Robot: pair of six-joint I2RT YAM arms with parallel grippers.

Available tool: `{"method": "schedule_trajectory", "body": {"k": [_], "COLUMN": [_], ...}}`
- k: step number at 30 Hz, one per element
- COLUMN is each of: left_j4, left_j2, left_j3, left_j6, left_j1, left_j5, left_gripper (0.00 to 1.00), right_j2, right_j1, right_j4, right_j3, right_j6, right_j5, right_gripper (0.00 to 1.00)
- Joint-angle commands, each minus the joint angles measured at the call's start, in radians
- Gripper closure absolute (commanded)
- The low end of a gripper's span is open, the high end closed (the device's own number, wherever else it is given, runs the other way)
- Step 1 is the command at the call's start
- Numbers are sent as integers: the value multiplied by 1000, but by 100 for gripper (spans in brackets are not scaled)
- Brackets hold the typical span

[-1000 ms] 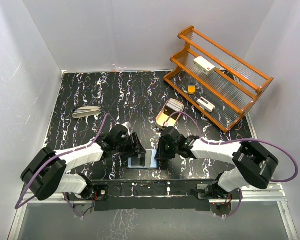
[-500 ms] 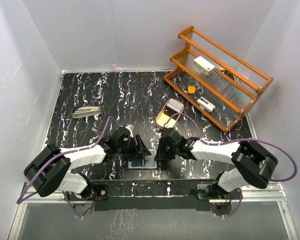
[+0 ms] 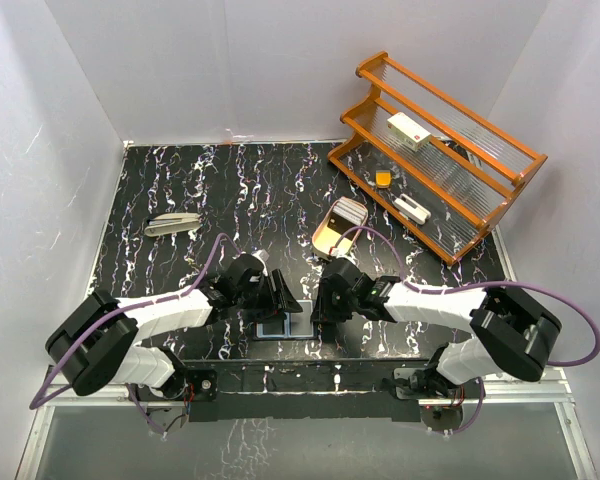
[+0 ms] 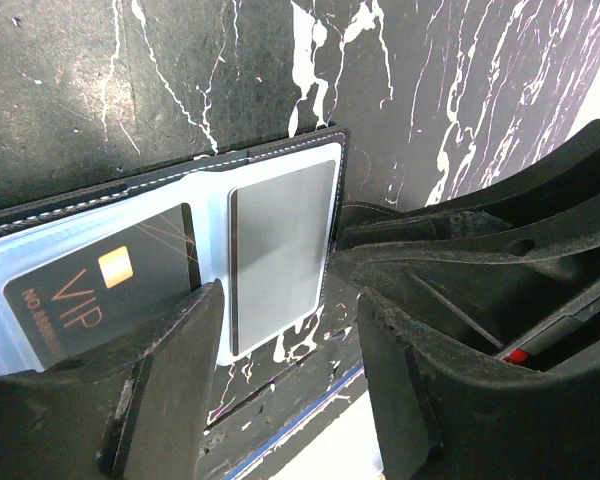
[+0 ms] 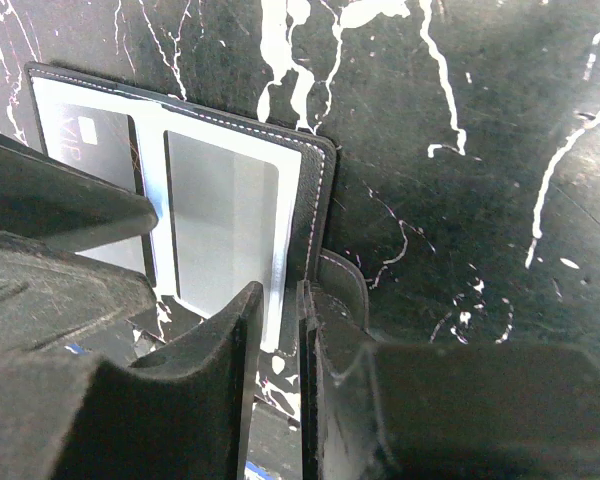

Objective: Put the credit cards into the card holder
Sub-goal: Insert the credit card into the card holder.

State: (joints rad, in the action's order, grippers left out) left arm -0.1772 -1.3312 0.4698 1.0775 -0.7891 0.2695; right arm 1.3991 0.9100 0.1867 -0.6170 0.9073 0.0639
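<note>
The card holder [image 3: 278, 328] lies open near the table's front edge, between my two grippers. In the left wrist view its blue-grey inner face [image 4: 205, 215] holds a dark card marked VIP [image 4: 90, 290] in one pocket and a pale grey card [image 4: 280, 250] in the other. My left gripper [image 4: 285, 340] is open and empty, hovering over the holder's near edge. My right gripper [image 5: 285, 300] is nearly closed, pinching the holder's black stitched edge [image 5: 320, 200]. The grey card [image 5: 225, 225] also shows in the right wrist view.
A wooden rack [image 3: 450, 150] stands at the back right with a white box with a red mark [image 3: 410, 130] on it. A cream oval-ended tray [image 3: 338, 225] lies behind the right gripper. A small grey object [image 3: 173, 223] lies at the left.
My left gripper has moved right, closer over the card holder. The right gripper has barely moved and stays at the holder's right edge.
</note>
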Motion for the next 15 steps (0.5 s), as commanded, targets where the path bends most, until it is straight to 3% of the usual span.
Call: {"method": "schedule_trajectory", "body": {"k": [1,9,15], "left_j4": [117,279,356], "left_j2": [52,106,179], "left_j3": [63,117,98], "left_j6": [-57,-116,-147], "left_j1": [-6,10,108], "left_j5": [-45,-110,-88], "left_gripper": [45,44,43], "right_j2": [-64,-105,-76], "right_j1": [7,16,37], "right_j4": [49,60,58], "right_j3": [-44,-103,-160], "right_j6": [-5,19,47], "right_j5": [-48,-18,-24], "right_gripper": [80,80,81]}}
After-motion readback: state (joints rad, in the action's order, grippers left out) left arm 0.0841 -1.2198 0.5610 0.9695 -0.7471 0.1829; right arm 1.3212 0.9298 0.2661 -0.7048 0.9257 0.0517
